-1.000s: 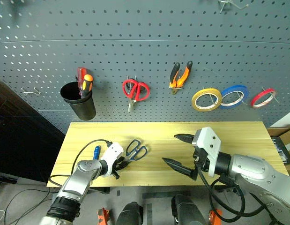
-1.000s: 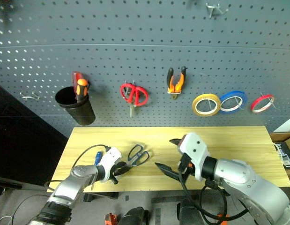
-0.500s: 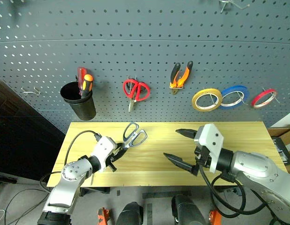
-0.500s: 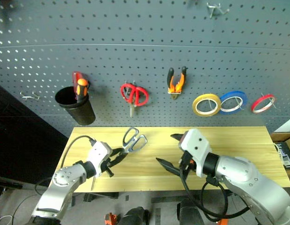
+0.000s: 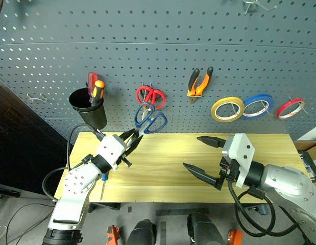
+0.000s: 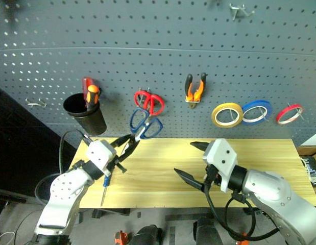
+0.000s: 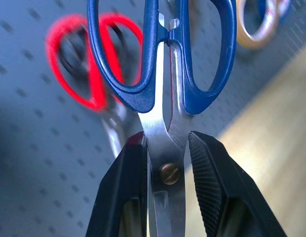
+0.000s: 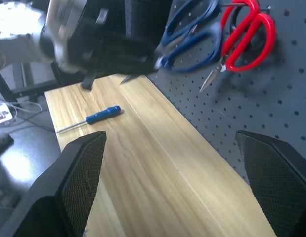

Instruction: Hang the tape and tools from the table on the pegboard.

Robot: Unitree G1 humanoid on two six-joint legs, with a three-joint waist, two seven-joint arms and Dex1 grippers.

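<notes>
Now: blue scissors up at the pegboard in left gripper

Left gripper point(image 5: 131, 138) clamped on the blue scissors point(image 5: 150, 120) at the blades near the pivot, handles pointing up toward the pegboard point(image 5: 158, 46). In left wrist view both fingers point(image 7: 129, 192) press the steel on either side of the screw. Blue handles sit just below and overlapping the red scissors point(image 5: 150, 96) that hang on the board; touching or not, cannot tell

Right gripper point(image 5: 202, 154) over the right half of the table point(image 5: 168, 173), fingers wide apart, holding nothing

Blue screwdriver point(image 6: 104, 186) lies on the table near the left front edge, under the left arm, tip toward the near edge

Pliers point(image 5: 199, 81) hang on the board right of the red scissors. Red tape point(image 5: 290, 108) hangs at far right, with blue tape point(image 5: 259, 105) and yellow tape point(image 5: 227, 108) to its left. Black cup point(image 5: 88, 106) on the board at left holds a red and an orange screwdriver point(image 5: 98, 91)
</notes>
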